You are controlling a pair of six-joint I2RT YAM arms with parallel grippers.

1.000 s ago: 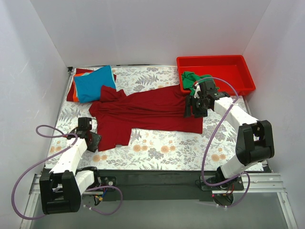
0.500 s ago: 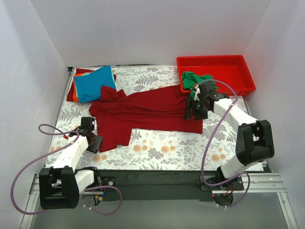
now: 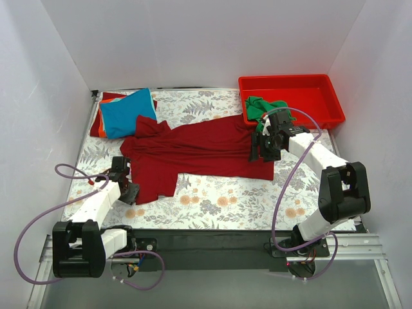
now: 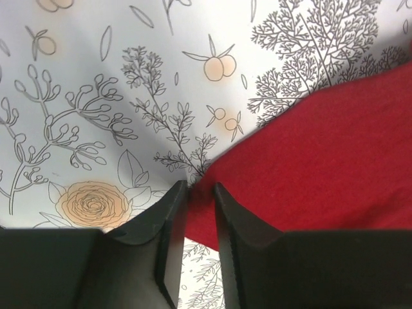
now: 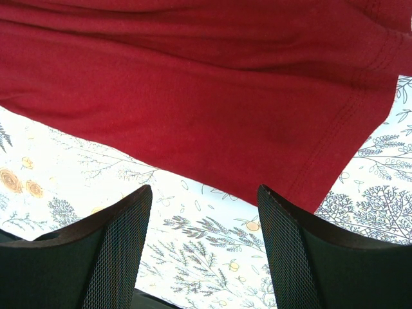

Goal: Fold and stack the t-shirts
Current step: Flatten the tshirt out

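Note:
A large dark red t-shirt (image 3: 199, 151) lies spread across the floral table cloth (image 3: 225, 199). My left gripper (image 3: 131, 192) sits at its near-left corner. In the left wrist view the jaws (image 4: 199, 188) stand narrow, with the corner of the dark red cloth (image 4: 322, 161) between them, not yet pinched. My right gripper (image 3: 262, 153) hovers open over the shirt's right end. In the right wrist view its fingers (image 5: 205, 193) frame bare table cloth just below the hem (image 5: 193, 96). A green t-shirt (image 3: 261, 106) hangs over the tray's edge. A bright blue t-shirt (image 3: 125, 112) lies folded on orange and red ones (image 3: 102, 122) at the back left.
A rigid red tray (image 3: 322, 84) stands at the back right, close behind my right arm. White walls close in the table on three sides. Purple cables loop from both arms near the front edge.
My left gripper has slid a little forward onto the shirt's near-left corner and its jaws have narrowed on the cloth. My right gripper has stayed in place.

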